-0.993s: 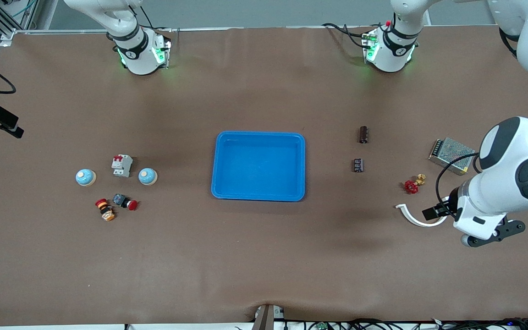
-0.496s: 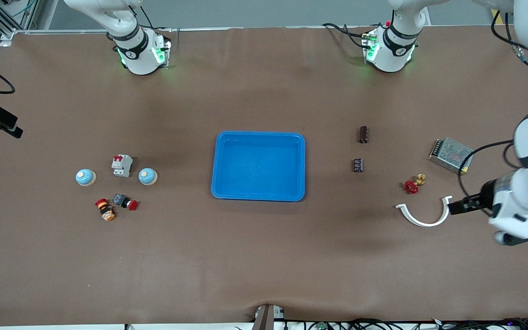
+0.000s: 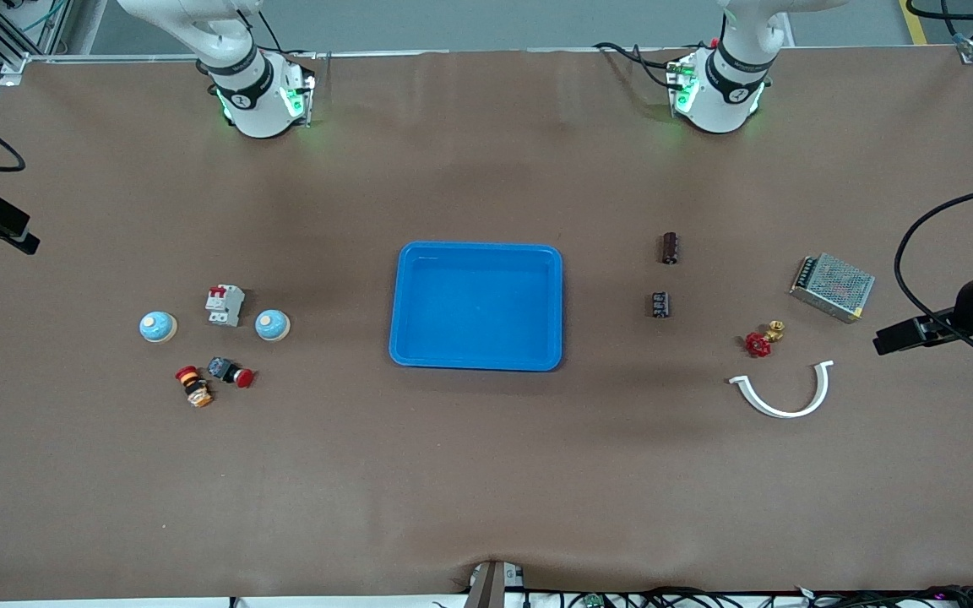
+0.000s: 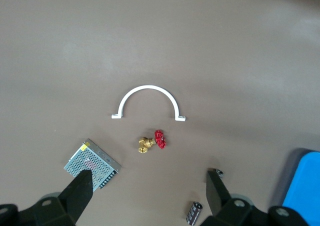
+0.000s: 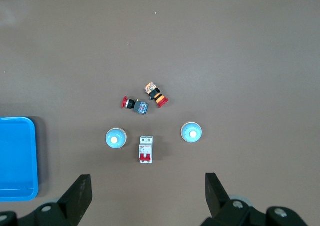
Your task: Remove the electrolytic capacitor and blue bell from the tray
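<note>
Hovering high over the table, both grippers stand wide open and hold nothing — the left gripper [image 4: 150, 196] over the left arm's end, the right gripper [image 5: 147, 198] over the right arm's end. The tray [image 3: 476, 365] lies mid-table, between the two, and it looks bare inside. Under the left gripper lie two electrolytic capacitors [image 4: 194, 212], dark cylinders on the cloth; one is partly hidden by a finger [image 4: 216, 193] in the left wrist view, so which one came out of the tray cannot be told. Near them lie a white half-ring clamp [image 4: 148, 102], a red-handled brass valve [image 4: 152, 142] and a meshed power supply [image 4: 92, 163]. Under the right gripper are two blue bells [image 5: 115, 137], with a white circuit breaker [image 5: 145, 149] between them and two push buttons [image 5: 145, 100] just beside.

Judged from this, the removal step seems done — capacitor and bell are both out of the tray, on the table well apart from it. The step in hand reads as parking the arms. The next move would call for no grasp at all, only keeping the open fingers clear of the parts below
</note>
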`<state>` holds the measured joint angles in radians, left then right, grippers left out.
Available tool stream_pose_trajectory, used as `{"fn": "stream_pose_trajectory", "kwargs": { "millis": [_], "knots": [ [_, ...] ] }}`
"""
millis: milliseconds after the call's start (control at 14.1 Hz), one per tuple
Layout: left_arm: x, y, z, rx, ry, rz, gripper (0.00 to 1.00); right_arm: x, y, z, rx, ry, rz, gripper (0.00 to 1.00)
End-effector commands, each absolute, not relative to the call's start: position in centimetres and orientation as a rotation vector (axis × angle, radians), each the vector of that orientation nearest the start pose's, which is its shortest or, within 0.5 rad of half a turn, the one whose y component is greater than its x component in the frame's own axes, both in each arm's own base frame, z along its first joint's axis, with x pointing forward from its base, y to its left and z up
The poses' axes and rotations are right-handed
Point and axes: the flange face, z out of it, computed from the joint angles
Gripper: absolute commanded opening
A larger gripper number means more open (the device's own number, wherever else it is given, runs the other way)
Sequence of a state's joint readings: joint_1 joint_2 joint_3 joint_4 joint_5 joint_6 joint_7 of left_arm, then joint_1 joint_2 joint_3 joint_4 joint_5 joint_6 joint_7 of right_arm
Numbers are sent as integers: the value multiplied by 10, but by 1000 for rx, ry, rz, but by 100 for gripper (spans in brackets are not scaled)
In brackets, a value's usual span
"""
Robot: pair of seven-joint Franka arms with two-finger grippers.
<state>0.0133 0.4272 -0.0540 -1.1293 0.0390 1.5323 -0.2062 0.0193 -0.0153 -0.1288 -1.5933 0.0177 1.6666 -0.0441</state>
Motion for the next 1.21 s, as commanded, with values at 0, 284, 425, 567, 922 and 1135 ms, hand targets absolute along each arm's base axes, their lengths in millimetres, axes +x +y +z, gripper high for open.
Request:
{"fn": "stream_pose_trajectory", "kwargs": {
  "millis": [0, 284, 425, 567, 922, 1135],
  "knots": [
    [655, -22, 582, -3130, -158, 66, 100, 557, -62, 636, -3125, 116, -136, 100],
    [646, -46, 603, -3175, -122, 28, 100, 557, -61, 637, -3126, 114, -138, 100],
    [644, -50, 606, -3175, -114, 19, 100, 558, -62, 637, -3123, 116, -141, 100],
    [642, -61, 610, -3176, -87, 9, 100, 558, -62, 638, -3120, 119, -146, 100],
    [621, -60, 635, -3187, -36, -34, 100, 558, -61, 639, -3120, 116, -148, 100],
    [609, -63, 639, -3187, 13, -28, 100, 558, -58, 640, -3117, 107, -151, 100]
  ]
}}
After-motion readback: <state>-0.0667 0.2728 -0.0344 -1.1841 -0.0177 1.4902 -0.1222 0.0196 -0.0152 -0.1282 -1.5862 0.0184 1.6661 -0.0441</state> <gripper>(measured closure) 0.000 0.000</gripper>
